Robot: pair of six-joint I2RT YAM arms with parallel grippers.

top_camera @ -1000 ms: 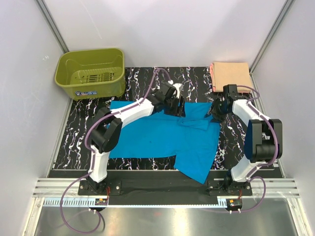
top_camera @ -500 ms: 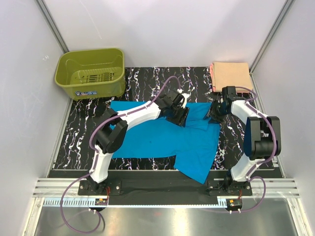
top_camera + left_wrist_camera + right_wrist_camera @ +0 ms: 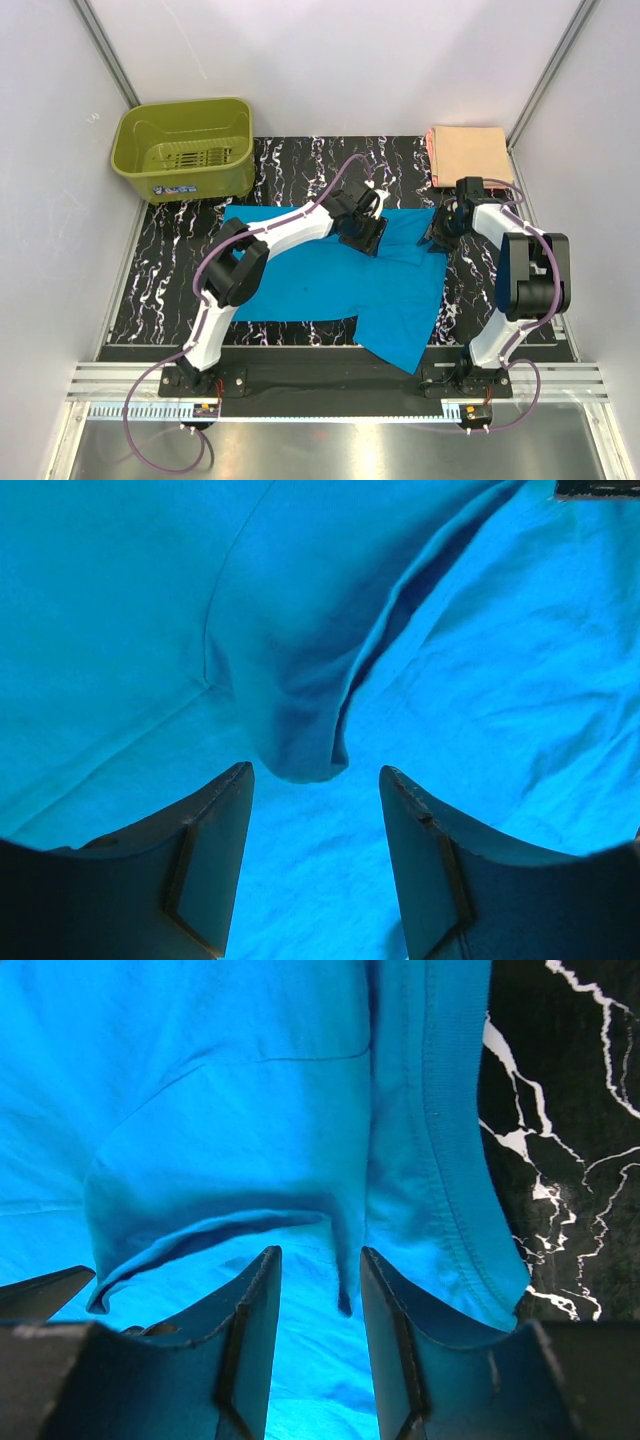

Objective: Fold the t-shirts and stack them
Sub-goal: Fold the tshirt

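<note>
**Overhead view.** The blue shirt lies spread across the middle of the black marbled table. One corner of it hangs over the near edge, between the two arm bases. The peach shirt sits folded flat at the far right corner, well apart from the blue one. A green basket stands at the far left corner. I have both arms reaching over the far part of the blue shirt. The left gripper is near the shirt's middle, and the right gripper is at its right edge, just beside bare table.

**Left wrist view.** The left gripper is released, with its fingers well apart and close above the blue shirt. A rounded fold of the cloth ends just ahead of the fingertips, in line with the gap. Nothing is clamped.

**Right wrist view.** The right gripper has its jaws apart with a narrow gap, low over the blue shirt. A thin ridge of cloth runs into the gap, and the jaws are not pressed onto it. A stitched hem runs along the shirt's edge to the right of the fingers, with table beyond it.
</note>
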